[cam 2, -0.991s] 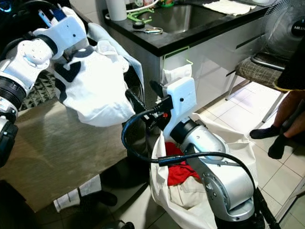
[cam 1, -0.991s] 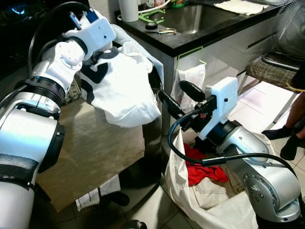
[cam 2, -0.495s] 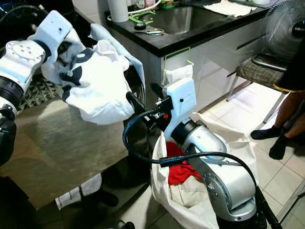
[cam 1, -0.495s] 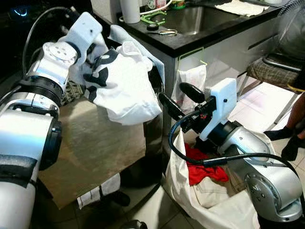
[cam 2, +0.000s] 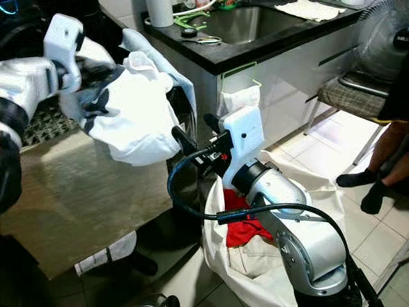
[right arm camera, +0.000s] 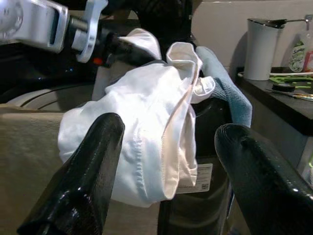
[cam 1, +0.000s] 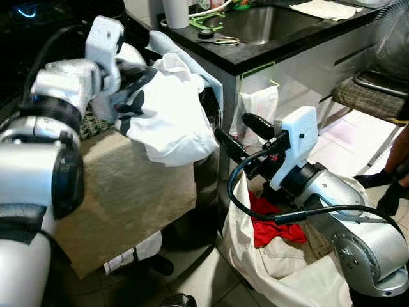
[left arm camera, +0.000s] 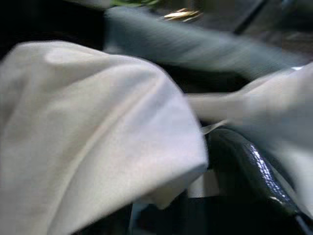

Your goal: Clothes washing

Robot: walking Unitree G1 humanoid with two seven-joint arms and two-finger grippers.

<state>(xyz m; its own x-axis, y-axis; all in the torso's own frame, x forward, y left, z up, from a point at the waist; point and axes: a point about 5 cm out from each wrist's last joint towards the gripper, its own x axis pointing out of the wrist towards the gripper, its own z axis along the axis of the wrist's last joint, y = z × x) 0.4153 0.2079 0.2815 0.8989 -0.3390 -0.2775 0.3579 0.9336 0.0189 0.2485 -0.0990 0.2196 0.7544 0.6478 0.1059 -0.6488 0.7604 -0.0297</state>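
Your cloth laundry bag (cam 1: 243, 256) sits right below the right end effector (cam 1: 243, 133), holding a red garment (cam 1: 271, 225). Left end effector (cam 2: 96, 71) is clamped on the white garment (cam 1: 172, 118), which hangs bunched downward; right fingers spread apart.

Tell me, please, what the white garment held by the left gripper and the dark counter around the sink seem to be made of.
White garment: thin woven fabric, probably cotton; it folds softly and shows stitched seams, with dark patches. The left gripper holds it.
Counter: smooth, glossy black, perhaps stone or laminate; it reflects light beside the steel-looking sink.
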